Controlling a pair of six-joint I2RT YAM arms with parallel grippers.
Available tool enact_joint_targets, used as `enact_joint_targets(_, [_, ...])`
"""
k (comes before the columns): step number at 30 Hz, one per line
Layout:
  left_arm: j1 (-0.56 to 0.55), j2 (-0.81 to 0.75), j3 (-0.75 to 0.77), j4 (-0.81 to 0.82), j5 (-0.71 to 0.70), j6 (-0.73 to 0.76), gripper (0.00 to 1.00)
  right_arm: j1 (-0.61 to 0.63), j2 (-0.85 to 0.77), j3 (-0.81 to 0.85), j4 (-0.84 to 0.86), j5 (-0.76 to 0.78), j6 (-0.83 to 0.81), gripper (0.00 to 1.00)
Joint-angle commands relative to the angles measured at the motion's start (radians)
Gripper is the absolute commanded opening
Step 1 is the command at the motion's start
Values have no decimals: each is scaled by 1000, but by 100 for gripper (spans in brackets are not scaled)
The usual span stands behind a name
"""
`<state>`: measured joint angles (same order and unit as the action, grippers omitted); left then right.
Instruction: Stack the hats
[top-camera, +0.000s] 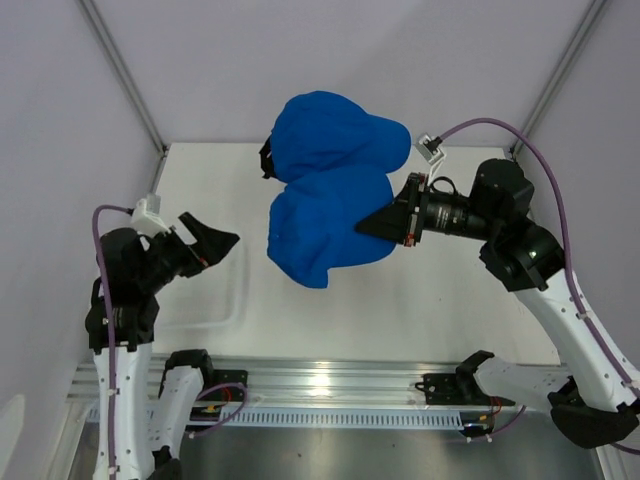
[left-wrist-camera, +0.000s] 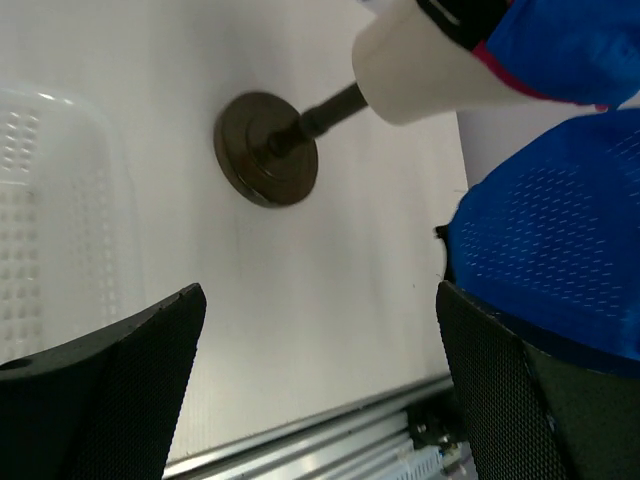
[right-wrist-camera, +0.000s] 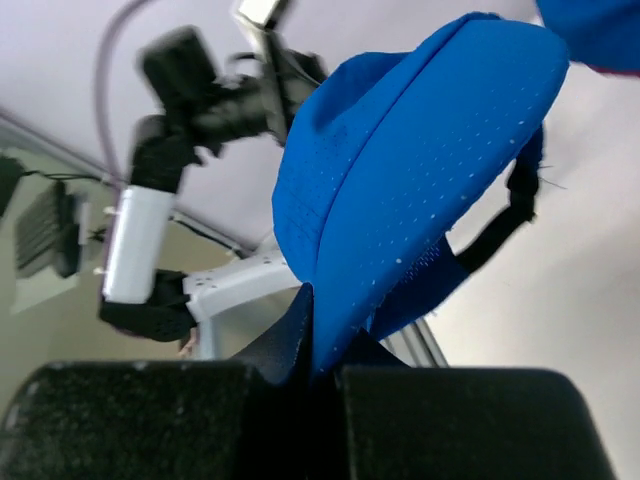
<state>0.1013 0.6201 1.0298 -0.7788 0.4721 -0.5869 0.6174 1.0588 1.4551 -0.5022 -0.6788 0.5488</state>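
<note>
A royal blue cap (top-camera: 335, 133) sits on the mannequin head at the back middle; a thin pink edge (left-wrist-camera: 510, 82) shows under it in the left wrist view. My right gripper (top-camera: 378, 224) is shut on the edge of a second blue cap (top-camera: 325, 228) and holds it in the air just in front of the first. That cap fills the right wrist view (right-wrist-camera: 400, 200), its fabric pinched between the fingers (right-wrist-camera: 300, 345). My left gripper (top-camera: 212, 240) is open and empty at the left, apart from both caps; the held cap shows at its right (left-wrist-camera: 560, 250).
The cream mannequin head (left-wrist-camera: 430, 60) stands on a thin post with a round brown base (left-wrist-camera: 266, 148). A white mesh basket (left-wrist-camera: 50, 210) lies at the left, faint in the top view (top-camera: 200, 295). A metal rail (top-camera: 330, 380) runs along the near table edge.
</note>
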Motion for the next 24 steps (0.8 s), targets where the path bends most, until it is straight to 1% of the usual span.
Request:
enact_joint_targets(1, [35,9,-46,171,238,-13,100,-30,53,4,243,-223,155,0])
enact_joint_targets(2, [55,16,-65,190,335,-11,99,-31,65,34,244,-229,152,0])
enact_joint_targets(3, [81,27,-77,205,391,-13,99,-31,78,54,241,-248,146,0])
enact_joint_targets(4, [142,38,-88,238,449,-25,100,-34,89,69,241,-264,145,0])
enact_joint_targets(5, [170,55,-96,265,511,-37,100,-36,99,83,251,-289,155,0])
enact_joint_targets(6, [198,58,-118,303,618,-92,100,-38,102,93,292,-304,167,0])
enact_joint_targets(7, [230,61,-147,350,657,-128,99,-42,104,94,313,-321,183,0])
enact_joint_targets(8, [233,59,-163,445,686,-160,100,-41,105,96,335,-326,200,0])
enact_joint_targets(9, [235,58,-174,484,716,-187,99,-42,113,97,352,-330,213,0])
enact_joint_targets(11, [233,53,-208,562,732,-246,99,-42,121,109,353,-329,212,0])
enact_joint_targets(14, [232,49,-231,553,731,-243,99,-42,136,110,399,-341,235,0])
enact_joint_targets(15, [233,46,-244,553,734,-243,99,-42,144,111,443,-344,246,0])
enact_joint_targets(17, [233,43,-278,567,738,-254,98,-42,153,123,481,-355,278,0])
enact_joint_targets(19, [233,29,-303,625,752,-300,95,-45,170,142,490,-358,293,0])
enact_joint_targets(20, [232,24,-329,641,758,-312,95,-45,174,151,526,-361,304,0])
enact_joint_targets(23, [232,-6,-368,697,767,-358,95,-44,193,139,602,-370,355,0])
enact_joint_targets(24, [232,-14,-376,720,773,-396,95,-44,196,134,611,-369,364,0])
